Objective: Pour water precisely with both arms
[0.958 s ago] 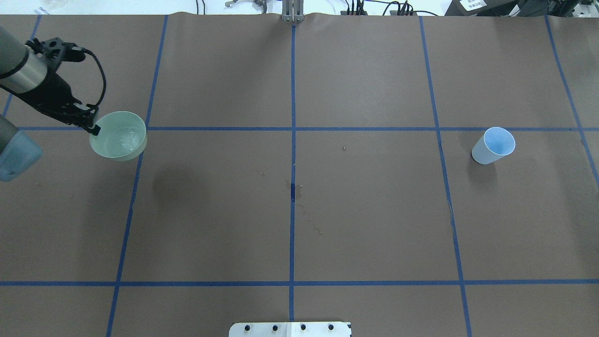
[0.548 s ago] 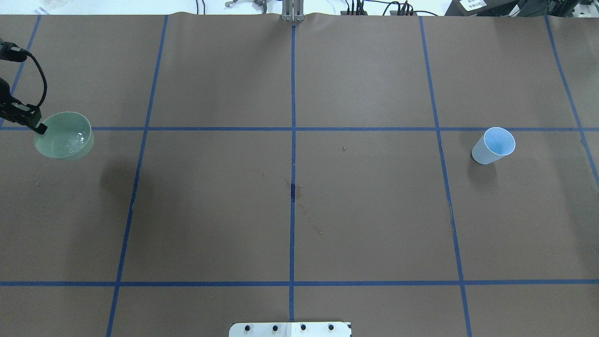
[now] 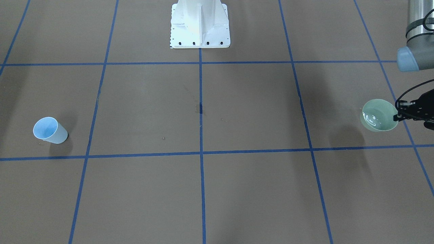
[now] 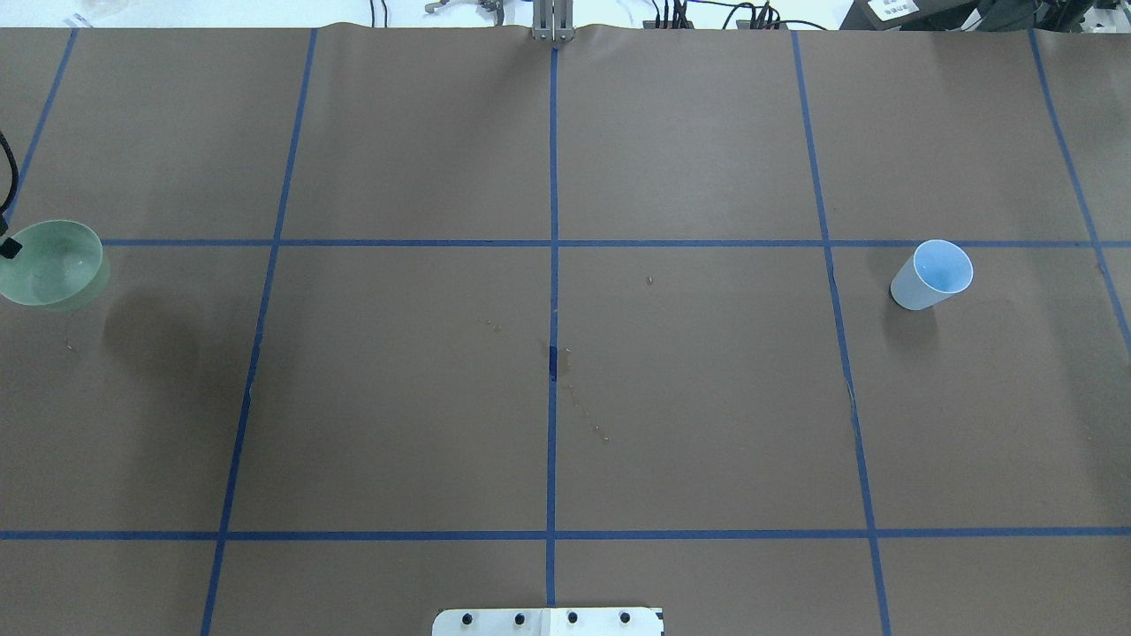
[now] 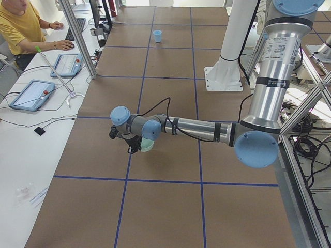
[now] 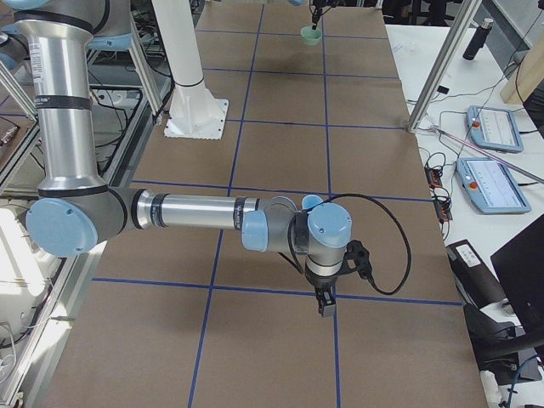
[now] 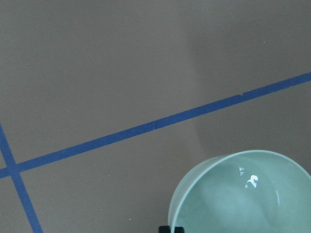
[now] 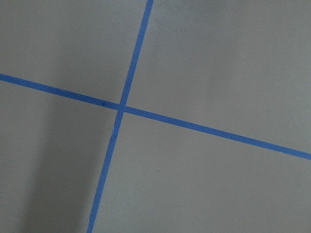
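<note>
We see the left claw (image 3: pixel 396 117) clenched on the rim of a pale green bowl (image 3: pixel 379 115), one finger inside the wall and one outside as far as we can make out in the front-facing view. The bowl hangs level above the brown surface (image 4: pixel 707 424); its shadow falls on the paper well apart from it. In the overhead view the bowl sits at the far left edge, just below a blue tape line (image 4: pixel 548 243), and only a sliver of the claw shows there. The water (image 7: pixel 250 182) lies in the bottom of the bowl, and we can tell it only by a few bright glints on the green. The left arm (image 5: pixel 196 129) stretches out low and nearly horizontal over the surface to reach it. A light blue cup (image 4: pixel 932 276) stands mouth up on the surface on the opposite side, well apart from the bowl; whether it holds anything we cannot tell. The right arm (image 6: pixel 195 212) reaches out near that cup, with the right claw (image 6: pixel 326 308) pointing straight down over a crossing of tape lines, touching nothing. We cannot tell whether its fingers are parted or closed. A white pedestal (image 3: pixel 200 23) is bolted at the robot's edge of the surface. A person in a yellow shirt (image 5: pixel 18 26) sits at a side desk.
</note>
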